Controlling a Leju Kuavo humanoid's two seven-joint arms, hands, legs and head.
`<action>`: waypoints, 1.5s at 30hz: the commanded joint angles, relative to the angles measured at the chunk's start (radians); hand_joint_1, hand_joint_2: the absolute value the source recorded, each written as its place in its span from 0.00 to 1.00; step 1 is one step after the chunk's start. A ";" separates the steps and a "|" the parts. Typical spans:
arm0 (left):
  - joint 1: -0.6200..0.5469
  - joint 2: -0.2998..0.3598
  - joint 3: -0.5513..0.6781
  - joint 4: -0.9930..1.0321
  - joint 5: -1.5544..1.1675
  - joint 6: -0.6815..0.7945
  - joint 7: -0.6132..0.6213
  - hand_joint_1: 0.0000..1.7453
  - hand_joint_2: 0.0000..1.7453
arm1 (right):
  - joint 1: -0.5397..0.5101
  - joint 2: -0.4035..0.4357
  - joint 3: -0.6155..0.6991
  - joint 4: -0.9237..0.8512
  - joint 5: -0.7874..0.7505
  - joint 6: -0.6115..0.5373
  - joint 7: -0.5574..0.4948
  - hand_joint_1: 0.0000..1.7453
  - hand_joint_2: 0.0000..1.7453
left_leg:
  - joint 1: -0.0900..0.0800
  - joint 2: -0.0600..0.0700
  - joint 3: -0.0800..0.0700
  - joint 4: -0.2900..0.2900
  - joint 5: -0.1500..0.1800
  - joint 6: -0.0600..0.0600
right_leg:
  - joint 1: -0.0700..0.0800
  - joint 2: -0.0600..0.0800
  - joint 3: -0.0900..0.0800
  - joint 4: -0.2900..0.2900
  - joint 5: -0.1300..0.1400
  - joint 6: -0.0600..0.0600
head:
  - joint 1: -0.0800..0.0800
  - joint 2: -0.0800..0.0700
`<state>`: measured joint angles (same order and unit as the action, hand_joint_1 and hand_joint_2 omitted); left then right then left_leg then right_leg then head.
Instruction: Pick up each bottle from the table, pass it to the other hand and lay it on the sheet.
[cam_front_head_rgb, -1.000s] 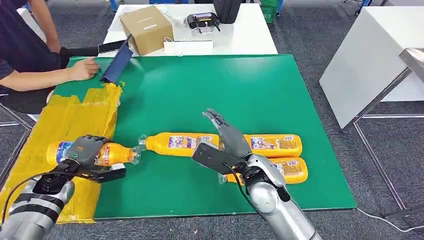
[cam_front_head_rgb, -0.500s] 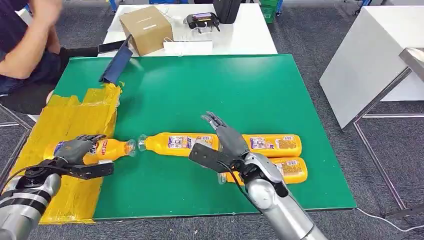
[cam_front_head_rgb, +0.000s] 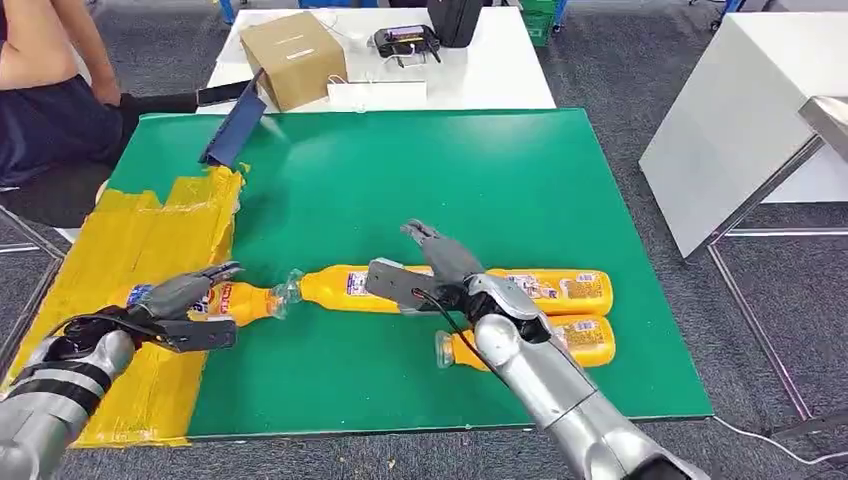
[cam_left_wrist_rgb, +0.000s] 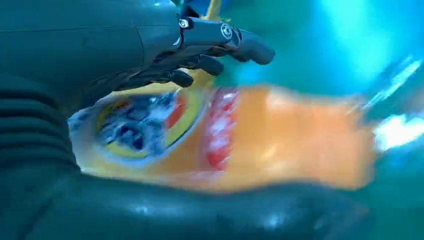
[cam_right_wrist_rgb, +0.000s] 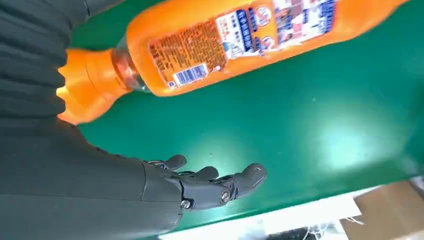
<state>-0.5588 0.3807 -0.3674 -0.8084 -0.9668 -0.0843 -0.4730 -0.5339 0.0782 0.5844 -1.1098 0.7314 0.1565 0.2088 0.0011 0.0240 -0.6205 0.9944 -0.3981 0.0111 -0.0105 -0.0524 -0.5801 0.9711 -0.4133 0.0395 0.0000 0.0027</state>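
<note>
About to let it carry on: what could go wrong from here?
The left hand is open around the bottle on the yellow sheet; this bottle could roll toward the green mat. Its cap nearly meets the middle bottle, so a nudge may shift both. The open right hand hovers close above.

The left hand covers the label end of the orange bottle lying on the yellow sheet at the bench's left edge; in the left wrist view that bottle is smeared by blur, its print unreadable. The right hand hides where the two bottles behind it meet, and the right forearm crosses the nearest bottle, leaving its neck and far end showing. A person at the bench's far left corner is cut off by the picture's edge.
</note>
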 joint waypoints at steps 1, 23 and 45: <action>0.042 -0.169 0.149 -0.196 0.285 -0.025 -0.008 0.00 0.00 | -0.099 0.076 0.029 0.246 0.134 -0.030 -0.062 0.00 1.00 | 0.000 -0.004 0.002 0.000 -0.001 0.000 | 0.000 0.001 0.003 -0.001 -0.001 0.000 | 0.000 0.000; 0.068 -0.345 0.329 -0.460 0.543 -0.144 0.067 0.00 0.00 | -0.128 0.145 0.049 0.498 0.239 -0.004 -0.084 0.00 1.00 | 0.001 -0.003 0.001 0.001 -0.002 -0.001 | 0.000 0.003 0.003 0.000 -0.002 -0.001 | 0.000 0.000; 0.054 -0.353 0.296 -0.455 0.593 -0.149 0.063 0.00 0.00 | -0.139 0.080 -0.036 0.732 0.334 0.030 -0.007 1.00 1.00 | 0.001 -0.007 0.005 -0.001 0.000 -0.001 | 0.000 -0.001 0.008 -0.003 -0.001 -0.001 | 0.000 0.000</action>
<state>-0.4594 0.0385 -0.0603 -1.3058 -0.3769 -0.2315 -0.4135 -0.6798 0.1938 0.5878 -0.5149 1.0643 0.1553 0.1957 0.0007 0.0232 -0.6179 0.9947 -0.3982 0.0113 -0.0111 -0.0527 -0.5777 0.9702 -0.4133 0.0396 0.0000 0.0027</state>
